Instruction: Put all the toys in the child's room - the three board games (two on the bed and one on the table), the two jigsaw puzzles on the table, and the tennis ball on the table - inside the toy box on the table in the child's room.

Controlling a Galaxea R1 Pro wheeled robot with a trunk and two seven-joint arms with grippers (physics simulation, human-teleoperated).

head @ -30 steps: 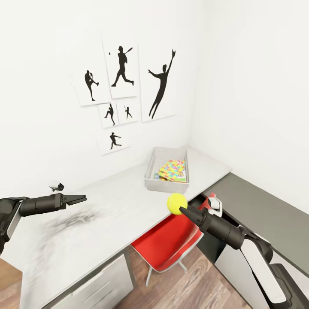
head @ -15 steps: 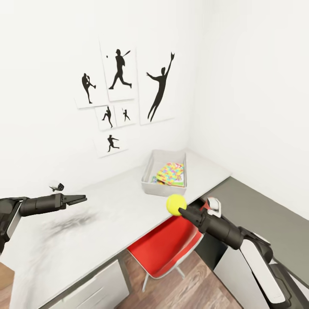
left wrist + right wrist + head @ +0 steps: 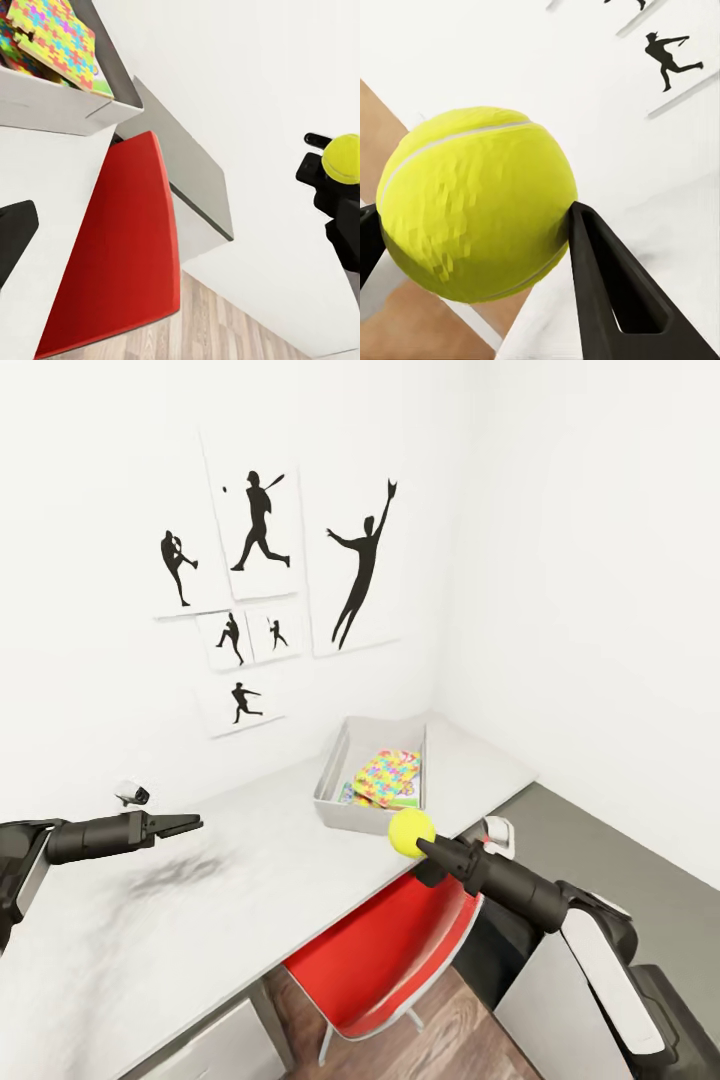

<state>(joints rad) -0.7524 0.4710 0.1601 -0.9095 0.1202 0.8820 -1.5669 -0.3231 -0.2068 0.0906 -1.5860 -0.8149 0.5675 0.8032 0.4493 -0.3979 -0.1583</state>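
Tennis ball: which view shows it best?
Right wrist view: the tennis ball looms large, seam visible, clamped by the right gripper. Head view shows it small; left wrist view shows it small too.

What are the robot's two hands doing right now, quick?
Left gripper: empty, jaws look nearly together; open or shut cannot be told.
Right gripper: closed on the tennis ball, near the toy box.

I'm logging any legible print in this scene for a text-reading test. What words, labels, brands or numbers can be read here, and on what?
None can be read.
Wall pictures: black baseball-player silhouettes, no lettering.
Jigsaw puzzle box in the toy box: coloured puzzle-piece pattern, no readable text.
Tennis ball in the right gripper: plain yellow with a pale seam, no brand visible.
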